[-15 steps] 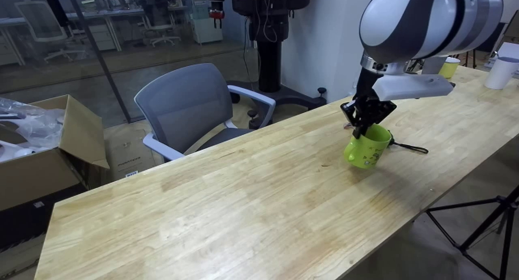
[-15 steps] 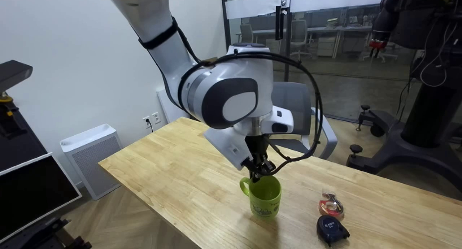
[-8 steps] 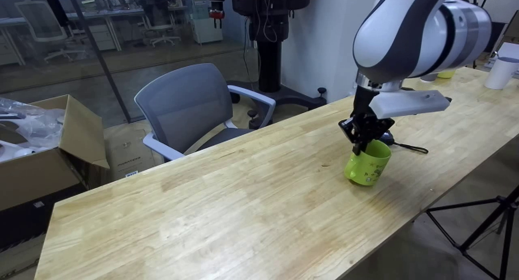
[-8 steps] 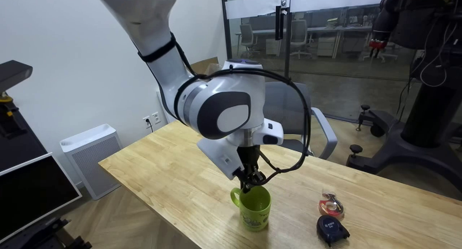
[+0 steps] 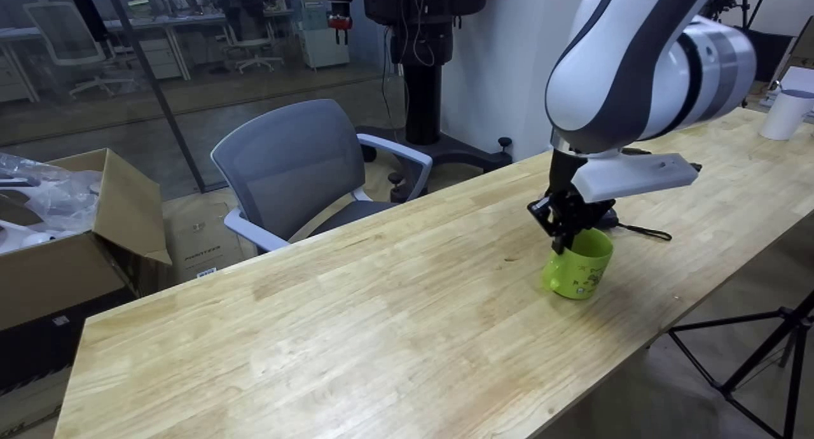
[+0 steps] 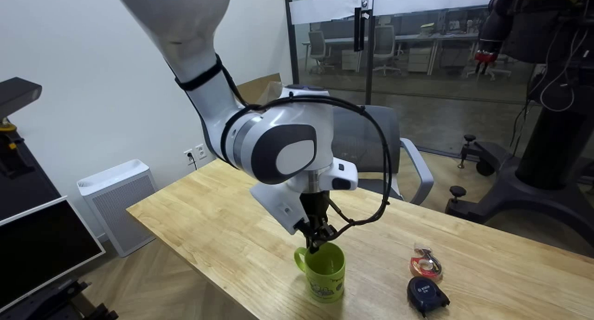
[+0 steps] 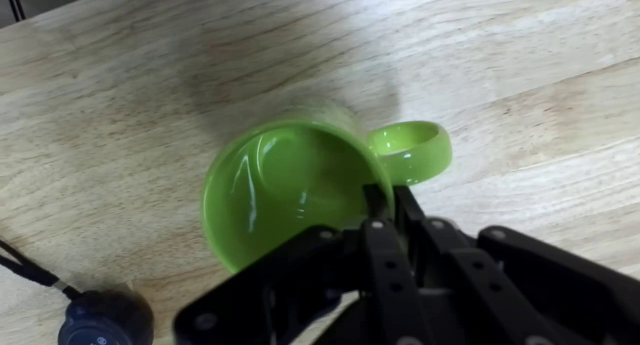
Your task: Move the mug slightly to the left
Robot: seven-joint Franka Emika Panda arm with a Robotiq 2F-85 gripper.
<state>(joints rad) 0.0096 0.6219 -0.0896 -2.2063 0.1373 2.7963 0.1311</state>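
Observation:
The lime-green mug [image 5: 580, 267] is upright at the table's right part in an exterior view, and it also shows in an exterior view [image 6: 325, 276] from above its rim. In the wrist view the mug [image 7: 285, 180] fills the middle, with its handle on the right. My gripper [image 7: 391, 197] is shut on the mug's wall close to the handle, one finger inside and one outside. The gripper also shows at the rim in both exterior views [image 5: 561, 243] [image 6: 313, 246]. The mug's base is at or just above the table; I cannot tell whether it touches.
A dark tape measure [image 6: 426, 294] with a cord and a red tape dispenser [image 6: 425, 263] lie beside the mug on the wooden table [image 5: 350, 337]. A grey chair [image 5: 299, 165] stands at the table's long edge. A white cylinder [image 5: 786, 116] stands at the far end.
The arm has lowered the held mug toward the table, fast at first and then only slightly. In an exterior view it has also moved a little left. The grip on the wall is unchanged.

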